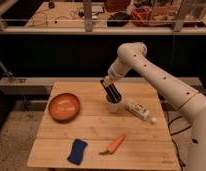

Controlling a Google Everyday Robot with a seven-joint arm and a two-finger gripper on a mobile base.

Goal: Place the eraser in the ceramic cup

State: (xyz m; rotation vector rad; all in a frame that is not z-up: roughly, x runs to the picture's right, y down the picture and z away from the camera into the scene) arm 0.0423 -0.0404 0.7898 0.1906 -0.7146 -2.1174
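Ceramic cup (114, 106) is sitting roughly mid-table, a bit toward the back, on the wooden table (96, 127). It's small, plain white, round and glossy-looking, with no print or logo on it that I can see. The gripper (113, 96) hangs well above the cup, tips at the top of a dark object whose lower end is at or just inside the cup's rim. From my feed I honestly can't tell if the closed claw is holding anything. The white arm (146, 67) comes in from the right, with smooth rounded shells and a row of small dark dots along it. The tabletop is pale planks with visible seams. Left of the cup, well apart, there's a wide orange bowl (64, 107), shallow and round. Just right of the cup a white bottle (140, 111) lies on its side; it has some kind of label, but the writing is unreadable. Nearer the front edge are an orange carrot (116, 143) with a green end and a blue sponge-like pad (77, 151), soft-cornered and matte.
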